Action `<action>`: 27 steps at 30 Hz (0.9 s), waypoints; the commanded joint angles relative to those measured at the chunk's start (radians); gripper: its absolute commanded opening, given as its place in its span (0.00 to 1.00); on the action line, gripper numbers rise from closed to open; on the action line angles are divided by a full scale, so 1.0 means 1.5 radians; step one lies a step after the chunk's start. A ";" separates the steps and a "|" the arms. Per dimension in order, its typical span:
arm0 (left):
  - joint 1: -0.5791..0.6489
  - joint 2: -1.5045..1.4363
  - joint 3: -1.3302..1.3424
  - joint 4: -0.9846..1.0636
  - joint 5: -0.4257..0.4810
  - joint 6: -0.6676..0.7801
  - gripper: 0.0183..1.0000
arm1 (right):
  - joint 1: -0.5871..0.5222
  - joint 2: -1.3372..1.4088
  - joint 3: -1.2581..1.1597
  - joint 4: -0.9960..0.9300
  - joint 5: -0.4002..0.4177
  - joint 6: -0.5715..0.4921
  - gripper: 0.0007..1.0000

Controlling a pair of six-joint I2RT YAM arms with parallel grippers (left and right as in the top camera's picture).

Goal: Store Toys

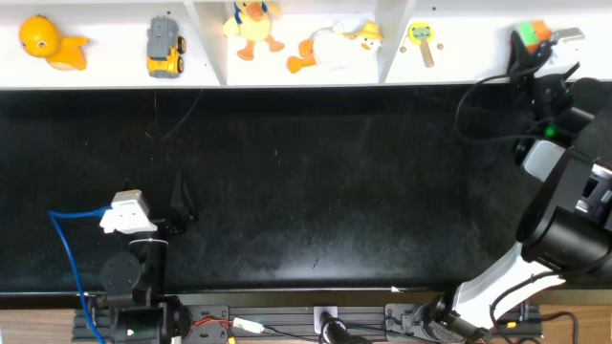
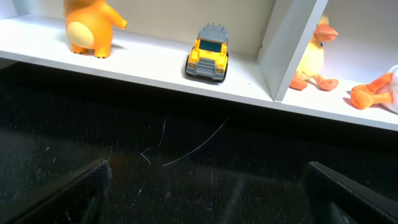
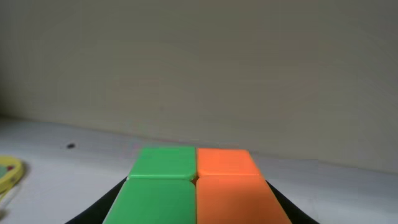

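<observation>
Green-orange block [image 3: 186, 183], held by right gripper [image 3: 198, 202], above white shelf [image 3: 68, 155].

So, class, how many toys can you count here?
6. Left shelf compartment: orange figure, yellow truck. Middle: yellow duck, white duck. Right: small green-and-yellow toy, plus the green-and-orange block in the right gripper. The right arm could hide more.

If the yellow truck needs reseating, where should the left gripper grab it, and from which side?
Probably grip the yellow truck across its two sides at the cab, above the wheels, coming in from the table side of the shelf. Its nose faces the table, so both sides are free, and a wall stands behind it.
</observation>
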 commanded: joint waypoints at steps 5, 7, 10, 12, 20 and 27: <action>-0.004 -0.008 -0.003 -0.001 -0.004 0.000 1.00 | 0.013 0.064 0.053 0.000 0.022 0.012 0.05; -0.004 -0.008 -0.003 -0.001 -0.004 0.000 1.00 | 0.018 0.078 0.063 0.001 0.023 0.012 0.05; -0.004 -0.008 -0.003 -0.001 -0.004 0.000 1.00 | 0.023 0.087 0.068 0.000 0.027 0.012 0.05; -0.004 -0.008 -0.003 -0.001 -0.004 0.000 1.00 | 0.023 0.088 0.068 -0.007 0.039 0.012 0.04; -0.004 -0.008 -0.003 -0.001 -0.004 0.000 1.00 | 0.022 0.088 0.068 -0.084 0.040 0.045 0.80; -0.004 -0.008 -0.003 -0.001 -0.004 0.000 1.00 | 0.021 0.027 0.068 -0.216 0.043 0.093 1.00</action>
